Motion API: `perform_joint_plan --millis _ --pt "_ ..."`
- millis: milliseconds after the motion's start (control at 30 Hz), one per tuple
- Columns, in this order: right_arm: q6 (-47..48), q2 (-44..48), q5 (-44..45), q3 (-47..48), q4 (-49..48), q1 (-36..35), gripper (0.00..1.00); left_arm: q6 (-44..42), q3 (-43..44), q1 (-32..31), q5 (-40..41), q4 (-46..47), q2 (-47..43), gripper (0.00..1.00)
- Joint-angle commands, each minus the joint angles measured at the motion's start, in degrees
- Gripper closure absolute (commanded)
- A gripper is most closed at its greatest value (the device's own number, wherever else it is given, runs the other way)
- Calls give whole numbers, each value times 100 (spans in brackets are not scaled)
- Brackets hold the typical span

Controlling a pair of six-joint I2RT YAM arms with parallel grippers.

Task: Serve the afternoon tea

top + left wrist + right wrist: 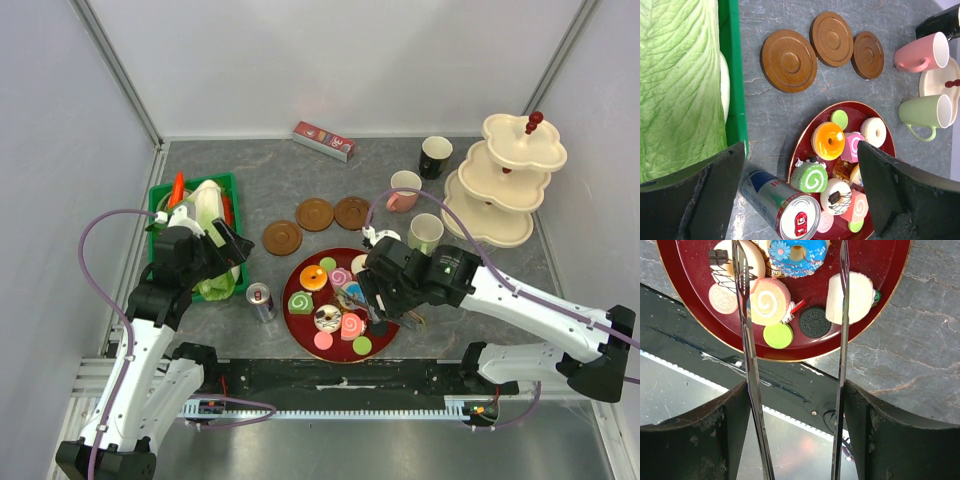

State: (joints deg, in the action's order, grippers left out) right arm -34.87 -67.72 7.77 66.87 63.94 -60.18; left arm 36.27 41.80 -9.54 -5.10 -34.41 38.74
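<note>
The dark red tray [298,326] of toy pastries lies near the front, between the arms. My right gripper [378,305] hovers over its right side, shut on metal tongs [747,340]. The tongs' arms are spread, and between them lie a blue donut [797,252] and a pink swirl roll [767,302]; their tips are cut off by the frame's top edge. My left gripper [800,150] stands open and empty above the green crate's right edge. Behind the tray are three brown saucers [315,213]. Further right stand the pink mug [405,190], green mug [426,233], black mug [435,157] and cream tiered stand [505,180].
A small drink can [262,302] stands just left of the tray, near my left gripper. The green crate [162,193] of vegetables sits at the left wall. A red box [323,140] lies at the back. Walls close in the table on three sides.
</note>
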Motion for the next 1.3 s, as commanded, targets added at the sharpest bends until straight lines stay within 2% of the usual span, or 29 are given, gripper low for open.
perform_joint_plan --millis 0,600,933,1133,1267 --pt "68 66 85 -86 -153 -37 22 117 -23 31 -166 -56 -16 2" --pt "-248 -382 102 -579 -778 -28 24 108 -67 22 -307 -118 -51 1" --pt "-318 -356 -100 -526 -849 -20 36 117 -76 22 -281 -145 -33 1" --pt "-459 -66 321 -149 -471 -20 46 126 -93 22 -263 -136 19 1" --pt "-520 250 576 203 -365 -11 48 152 -163 14 -307 -83 37 1"
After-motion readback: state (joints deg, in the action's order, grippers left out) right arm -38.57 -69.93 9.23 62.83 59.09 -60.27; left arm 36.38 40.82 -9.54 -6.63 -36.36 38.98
